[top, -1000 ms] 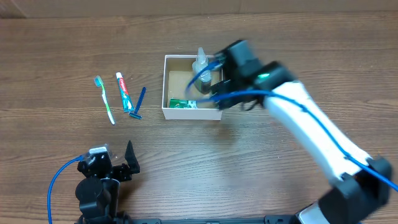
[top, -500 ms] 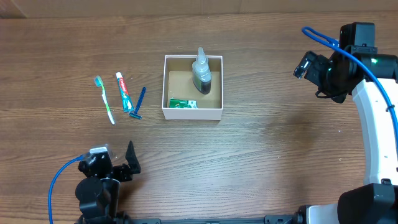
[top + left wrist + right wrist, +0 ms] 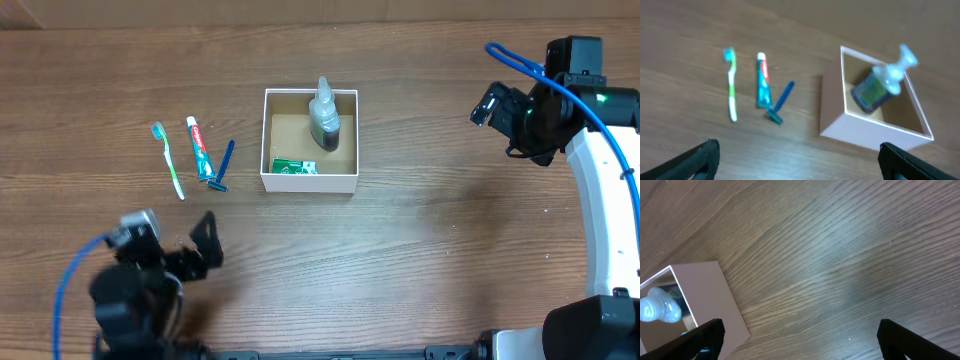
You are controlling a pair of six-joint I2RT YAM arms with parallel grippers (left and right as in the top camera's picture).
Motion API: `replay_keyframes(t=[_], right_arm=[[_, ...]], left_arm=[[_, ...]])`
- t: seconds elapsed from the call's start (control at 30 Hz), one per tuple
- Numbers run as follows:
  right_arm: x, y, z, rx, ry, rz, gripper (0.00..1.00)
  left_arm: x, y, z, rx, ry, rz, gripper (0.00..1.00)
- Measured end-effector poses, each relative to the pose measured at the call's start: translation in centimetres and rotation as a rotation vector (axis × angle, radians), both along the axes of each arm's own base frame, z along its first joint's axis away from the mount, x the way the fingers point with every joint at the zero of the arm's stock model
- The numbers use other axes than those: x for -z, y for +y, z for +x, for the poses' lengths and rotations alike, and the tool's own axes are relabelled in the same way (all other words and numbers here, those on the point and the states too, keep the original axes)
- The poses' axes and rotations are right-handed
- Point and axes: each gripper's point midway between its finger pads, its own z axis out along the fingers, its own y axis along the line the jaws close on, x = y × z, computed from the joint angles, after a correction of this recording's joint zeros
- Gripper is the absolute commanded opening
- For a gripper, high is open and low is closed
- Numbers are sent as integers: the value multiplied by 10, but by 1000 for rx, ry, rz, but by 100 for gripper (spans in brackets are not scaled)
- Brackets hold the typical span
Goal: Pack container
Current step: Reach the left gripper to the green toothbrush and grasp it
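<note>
overhead: brown wood-grain worktop (image 3: 420, 260), with a paler band along its far edge. the container (image 3: 310, 183) sits at mid-worktop and holds a clear pump bottle (image 3: 324, 118) leaning at its far wall and a green packet (image 3: 293, 166) at its near left corner. to the container's left, well apart from it, lie a green toothbrush (image 3: 170, 162), a toothpaste tube (image 3: 200, 146) and a blue razor (image 3: 224, 165), side by side. the left gripper (image 3: 208, 243) is at the near left, blurred and trailing a blue cable (image 3: 68, 290). the right gripper (image 3: 500, 125) is at the far right, away from the container.

left wrist: both dark fingertips (image 3: 695, 160) sit at the bottom corners, spread wide, nothing between them. the container is ahead to the right and the three toiletries to the left.

right wrist: fingertips (image 3: 695, 340) spread wide over bare wood. the container's corner and the bottle's cap are at the lower left.

against half a second ago: the left arm has shifted leftward. the right arm, container and toiletries are unchanged.
</note>
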Motion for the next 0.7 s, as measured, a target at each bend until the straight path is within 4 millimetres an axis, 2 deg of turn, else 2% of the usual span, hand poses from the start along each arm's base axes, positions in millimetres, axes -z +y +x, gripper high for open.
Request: replay_keyframes(t=[0.1, 0.2, 0.27, 0.3, 0.4, 0.43, 0.57, 0.7], right_arm=[[0, 0, 0, 0, 2, 2, 100], [0, 0, 0, 1, 2, 3, 100], [0, 0, -1, 0, 2, 3, 99], [0, 0, 0, -1, 1, 2, 100], [0, 0, -1, 0, 3, 2, 100], [0, 0, 0, 0, 2, 2, 100], [0, 0, -1, 0, 3, 3, 100], [0, 0, 0, 0, 2, 2, 100]], left_arm=[[-20, 9, 31, -8, 133, 12, 100], [-21, 16, 71, 23, 293, 29, 100], [-14, 22, 105, 51, 402, 42, 100], [-5, 25, 124, 66, 467, 45, 100], [14, 29, 146, 86, 546, 47, 100], [31, 34, 166, 87, 591, 47, 100], [72, 50, 172, 20, 709, 73, 100], [98, 69, 170, -52, 782, 77, 100]])
